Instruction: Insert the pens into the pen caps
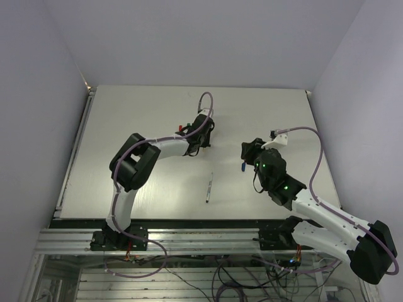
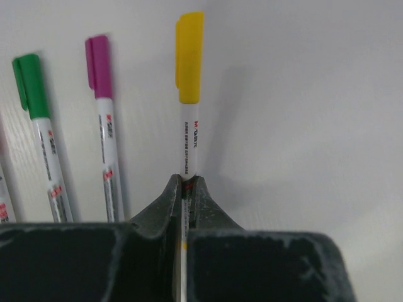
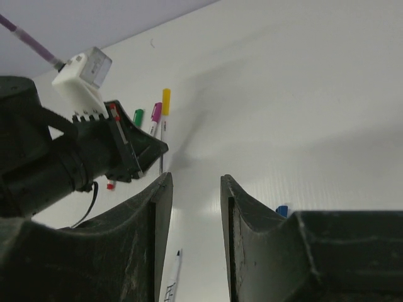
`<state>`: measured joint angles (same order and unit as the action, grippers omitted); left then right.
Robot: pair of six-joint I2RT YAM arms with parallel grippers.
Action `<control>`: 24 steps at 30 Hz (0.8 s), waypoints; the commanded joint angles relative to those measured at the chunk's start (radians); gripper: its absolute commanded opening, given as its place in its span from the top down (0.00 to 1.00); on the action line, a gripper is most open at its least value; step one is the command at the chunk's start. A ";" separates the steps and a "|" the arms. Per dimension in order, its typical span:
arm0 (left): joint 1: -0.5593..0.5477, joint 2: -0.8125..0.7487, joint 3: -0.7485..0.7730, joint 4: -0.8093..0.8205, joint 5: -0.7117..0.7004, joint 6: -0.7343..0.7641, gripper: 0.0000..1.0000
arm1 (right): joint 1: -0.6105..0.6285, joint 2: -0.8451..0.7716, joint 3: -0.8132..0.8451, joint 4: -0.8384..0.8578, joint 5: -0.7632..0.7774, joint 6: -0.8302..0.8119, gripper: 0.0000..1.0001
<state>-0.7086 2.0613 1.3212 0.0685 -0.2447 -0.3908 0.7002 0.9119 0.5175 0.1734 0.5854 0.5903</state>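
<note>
In the left wrist view my left gripper [image 2: 186, 179] is shut on a white pen [image 2: 188, 141] that wears a yellow cap [image 2: 189, 56] and is just above the table. A magenta-capped pen [image 2: 101, 63] and a green-capped pen [image 2: 28, 85] lie to its left. In the top view the left gripper [image 1: 196, 139] is at the table's middle back. My right gripper [image 3: 195, 179] is open and empty. A blue cap [image 3: 281, 211] shows just right of its fingers, and also in the top view [image 1: 243, 167]. An uncapped pen [image 1: 208, 187] lies between the arms.
The right wrist view shows the left gripper [image 3: 135, 151] with the yellow cap [image 3: 165, 100], magenta cap [image 3: 156, 111], green cap [image 3: 138, 117] and a red cap [image 3: 111, 185] around it. The uncapped pen [image 3: 171, 277] lies below the right fingers. Walls enclose the white table [image 1: 155, 178].
</note>
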 commanded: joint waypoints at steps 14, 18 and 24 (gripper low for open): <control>0.043 0.145 0.178 -0.156 -0.050 -0.032 0.79 | -0.001 0.018 -0.023 -0.005 0.002 0.041 0.65; 0.043 0.135 0.170 -0.155 -0.043 -0.037 0.70 | -0.001 0.020 -0.027 0.003 -0.001 0.044 0.65; 0.043 0.075 0.166 -0.153 -0.065 -0.027 0.55 | -0.001 0.039 -0.024 0.012 -0.019 0.043 0.66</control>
<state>-0.6727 2.1784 1.4784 -0.0494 -0.2722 -0.4240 0.7002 0.9375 0.5022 0.1669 0.5716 0.6247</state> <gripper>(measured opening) 0.425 0.345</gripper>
